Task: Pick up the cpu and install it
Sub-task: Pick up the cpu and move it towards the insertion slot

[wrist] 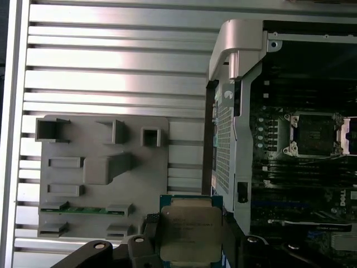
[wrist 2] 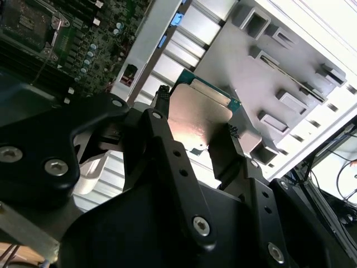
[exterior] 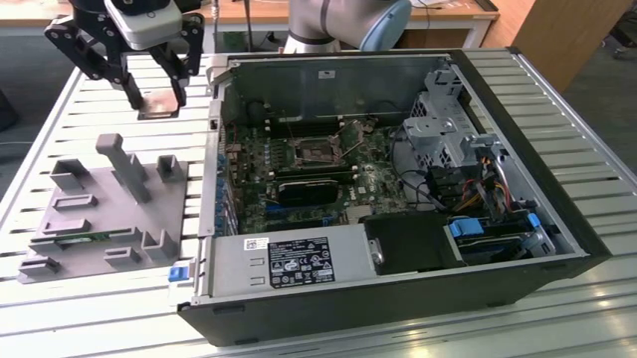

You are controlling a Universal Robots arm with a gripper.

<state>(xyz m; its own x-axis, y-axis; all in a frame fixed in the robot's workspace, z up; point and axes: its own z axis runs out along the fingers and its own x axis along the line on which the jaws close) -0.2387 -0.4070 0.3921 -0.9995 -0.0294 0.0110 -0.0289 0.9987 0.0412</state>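
Exterior view: a black two-finger gripper [exterior: 157,101] hangs at about eleven o'clock, fingers pointing down and clamped on two opposite edges of the cpu [exterior: 159,112]; the chip sits flat and level between them, probably held by its edges so both faces stay untouched; below it is the slatted metal table [exterior: 40,149], and the chip is outside the open computer case [exterior: 557,186], which fills the middle and the three o'clock side; a grey parts fixture [exterior: 110,216] lies at eight o'clock, apart from the chip; the CPU socket [exterior: 321,151] sits near the centre on the motherboard, bare, with its metal frame apparently swung open to receive the chip.

Second wrist view: the cpu [wrist 2: 198,120] shows its shiny silver top and thin green rim, pinched between the black fingers [wrist 2: 167,151]; the grey parts fixture [wrist 2: 279,67] lies beyond it; a corner of the motherboard [wrist 2: 83,50] shows to one side.

First wrist view: the cpu [wrist: 189,231] is level in the grip; the parts fixture [wrist: 100,178] is just beside it, with a green memory stick [wrist: 83,210] seated in one slot; the CPU socket [wrist: 312,134] lies well apart, across the case wall [wrist: 226,139].
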